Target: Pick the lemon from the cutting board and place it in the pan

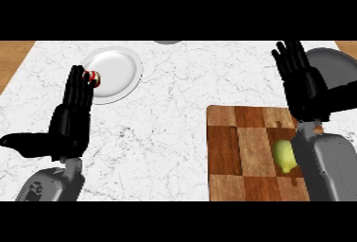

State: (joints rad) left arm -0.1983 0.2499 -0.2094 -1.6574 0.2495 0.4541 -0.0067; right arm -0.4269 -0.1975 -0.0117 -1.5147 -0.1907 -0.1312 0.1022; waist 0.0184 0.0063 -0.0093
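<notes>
A pale yellow-green lemon [284, 156] lies on the wooden cutting board [244, 151] at the lower right, partly hidden by my right forearm. My right hand [301, 80] is open with straight fingers, above the board's far edge and beyond the lemon, not touching it. The dark grey pan [335, 64] sits at the far right, partly behind that hand. My left hand [72, 113] is open at the left, fingers up and thumb out to the left, holding nothing.
A white plate [115, 75] stands at the back left with a small red-and-white object [93, 78] on it, just beside my left fingertips. A grey object [167, 42] shows at the back edge. Wood shows past the marble counter [167, 118] at both far corners.
</notes>
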